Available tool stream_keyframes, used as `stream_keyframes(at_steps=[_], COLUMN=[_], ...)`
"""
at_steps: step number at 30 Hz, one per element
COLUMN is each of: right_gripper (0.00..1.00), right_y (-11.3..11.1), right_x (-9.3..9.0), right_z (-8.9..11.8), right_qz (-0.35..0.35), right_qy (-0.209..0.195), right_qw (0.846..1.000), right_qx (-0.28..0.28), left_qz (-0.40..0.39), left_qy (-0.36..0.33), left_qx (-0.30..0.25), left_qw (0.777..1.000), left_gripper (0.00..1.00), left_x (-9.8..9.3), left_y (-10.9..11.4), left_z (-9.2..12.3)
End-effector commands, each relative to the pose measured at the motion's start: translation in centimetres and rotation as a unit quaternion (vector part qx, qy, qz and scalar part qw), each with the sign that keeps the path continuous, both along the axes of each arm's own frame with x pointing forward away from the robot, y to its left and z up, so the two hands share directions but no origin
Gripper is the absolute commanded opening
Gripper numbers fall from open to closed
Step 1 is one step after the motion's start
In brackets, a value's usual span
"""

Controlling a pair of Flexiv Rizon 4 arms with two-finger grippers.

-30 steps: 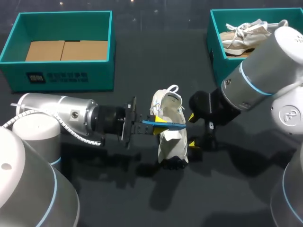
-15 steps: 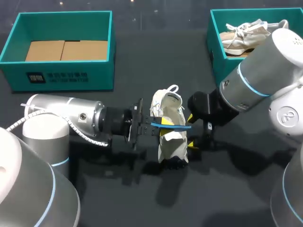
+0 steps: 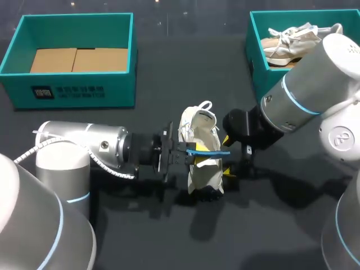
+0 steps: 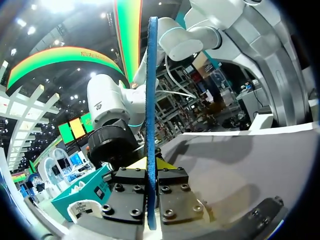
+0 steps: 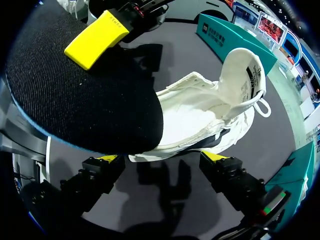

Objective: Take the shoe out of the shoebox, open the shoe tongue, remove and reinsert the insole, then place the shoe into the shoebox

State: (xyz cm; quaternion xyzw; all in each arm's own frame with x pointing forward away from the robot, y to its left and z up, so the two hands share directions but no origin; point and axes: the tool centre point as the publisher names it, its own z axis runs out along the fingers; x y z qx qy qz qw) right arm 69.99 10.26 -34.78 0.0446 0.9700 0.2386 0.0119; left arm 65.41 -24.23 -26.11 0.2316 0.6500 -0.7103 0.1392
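While the right arm (image 3: 304,95) sits exactly where it was a second ago, the left arm (image 3: 95,147) has slid in toward the middle of the tabletop (image 3: 169,67), carrying the insole (image 3: 212,151) with it. The left jaws are clenched on that insole. From the left wrist, its blue edge runs straight up between the two yellow tips, pinched from both sides.

Seen from above, the insole is held edge-on and reaches right across the white shoe (image 3: 202,126). Its far end pokes out past the shoe's side toward the right arm, slightly further than a second ago.

The shoe itself has not budged. It stands near the middle of the tabletop with its heel loop toward the far edge, and the right jaws are at its side. They are open and do not grip it, though the insole hides part of that view.

To my eye this is the reinsertion step: the insole is out and coming back, but it lies across the shoe, not yet in its opening. The teal shoebox (image 3: 73,84), holding only cardboard, waits well apart at the far left.
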Motion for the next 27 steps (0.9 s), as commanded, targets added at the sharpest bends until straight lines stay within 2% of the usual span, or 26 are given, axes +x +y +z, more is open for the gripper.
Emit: stream_keyframes(at_steps=[1, 19, 27], right_gripper=[1.0, 1.0, 1.0], right_y=[0.1, 0.1, 0.1], right_x=[-0.1, -0.1, -0.1], right_z=[-0.1, -0.1, -0.1], right_qz=[-0.001, -0.001, -0.001], right_qy=[-0.001, -0.001, -0.001], right_qw=[1.0, 1.0, 1.0], right_qx=[-0.001, -0.001, -0.001], left_qz=[0.015, 0.066, 0.062], left_qy=[0.0, 0.017, 0.03], left_qx=[-0.008, -0.015, -0.023], left_qw=[1.0, 0.998, 0.997], left_gripper=[0.0, 0.0, 0.0], left_x=[-0.2, 1.7, 2.6], left_y=[-0.1, 0.7, 0.9], left_z=[-0.5, -2.6, -3.8])
